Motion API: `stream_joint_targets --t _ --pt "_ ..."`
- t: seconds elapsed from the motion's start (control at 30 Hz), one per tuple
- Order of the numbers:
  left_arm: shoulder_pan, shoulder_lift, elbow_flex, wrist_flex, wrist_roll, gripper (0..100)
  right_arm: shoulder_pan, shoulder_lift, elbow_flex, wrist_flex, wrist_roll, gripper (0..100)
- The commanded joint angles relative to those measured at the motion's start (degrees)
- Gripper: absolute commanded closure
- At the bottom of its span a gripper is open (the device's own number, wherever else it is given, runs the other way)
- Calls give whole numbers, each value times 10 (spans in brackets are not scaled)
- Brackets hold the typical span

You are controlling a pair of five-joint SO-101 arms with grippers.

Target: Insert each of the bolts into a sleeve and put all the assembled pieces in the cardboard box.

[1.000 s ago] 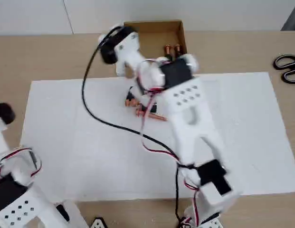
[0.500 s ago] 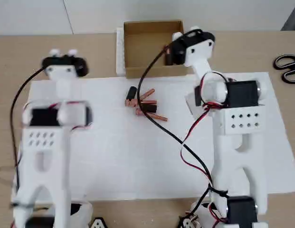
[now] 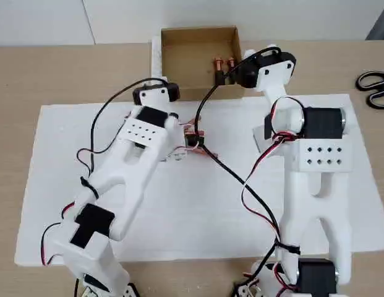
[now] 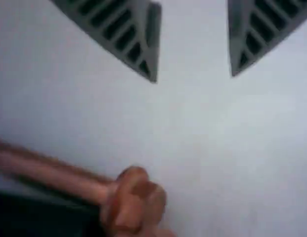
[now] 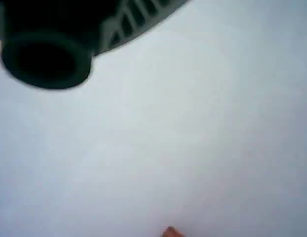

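The left tool (image 4: 193,76), jaws wide and empty, sits just short of a copper bolt (image 4: 79,181) whose shaft runs nearly along the jaw-to-jaw line, while the farther right tool (image 3: 234,73) seems to grip a black sleeve (image 5: 44,59).

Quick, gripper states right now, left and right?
Left gripper: open, holding nothing.
Right gripper: closed on a black sleeve, it seems.

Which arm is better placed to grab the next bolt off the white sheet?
Left. Its open gripper hangs just over a copper bolt; the right arm is off by the cardboard box.
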Motion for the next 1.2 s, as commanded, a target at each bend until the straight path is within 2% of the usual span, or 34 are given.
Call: stream_joint_targets --t 0.0,0.2,0.33,0.63,0.97,1.17 --pt "4 -4 -26 -77 97 910 3 -23 7 -20 -7 992" --pt "4 -3 -24 -156 159 910 1 -23 13 -25 -8 993" --pt "10 -3 -24 -176 190 909 1 -23 13 -25 -8 993" --pt "83 -3 -23 -141 223 909 4 -23 13 -26 -8 993" --pt "87 -2 -7 -143 249 906 4 -23 13 -26 -8 993" --pt "88 48 -3 -144 273 906 3 -23 13 -26 -8 993"
